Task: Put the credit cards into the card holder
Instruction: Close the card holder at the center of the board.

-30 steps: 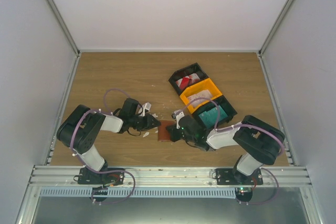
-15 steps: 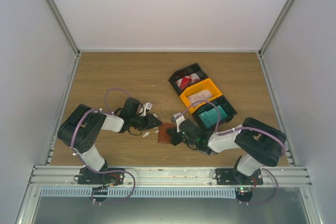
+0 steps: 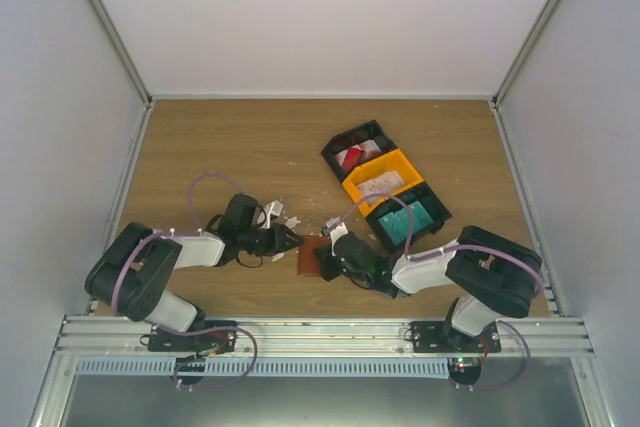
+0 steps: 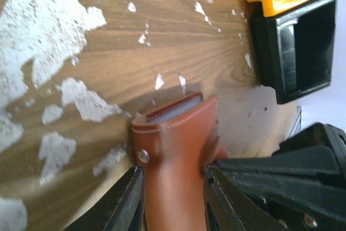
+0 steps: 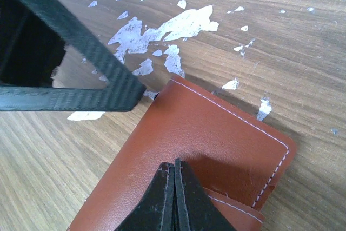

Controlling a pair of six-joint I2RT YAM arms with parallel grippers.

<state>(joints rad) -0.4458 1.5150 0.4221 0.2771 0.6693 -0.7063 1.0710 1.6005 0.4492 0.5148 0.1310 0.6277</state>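
Fingertips of the right gripper (image 5: pixel 174 165) are pressed tightly together, and their point rests on the leather cover of the card holder (image 5: pixel 211 128). The left gripper (image 4: pixel 173 172) has one finger on each side of the same card holder; whether it squeezes or only stands beside, I cannot tell.

The card holder lies folded on the table (image 5: pixel 65 150) between the two grippers. Its long axis runs along the left fingers, and the end with the pale lining points away from that wrist, toward the bins.

Farther right, three bins stand in a row. The black bin (image 3: pixel 338 147) holds a red-and-white card (image 3: pixel 355 157), the orange bin (image 3: pixel 402 160) holds a pale card (image 3: pixel 380 185), and the second black bin (image 3: pixel 436 209) holds a teal card (image 3: pixel 405 219). White scraps (image 3: pixel 292 219) lie just beyond the left gripper.

Compared with one second ago, the left arm's elbow sits nearer to the front edge. The card holder keeps almost the same place.
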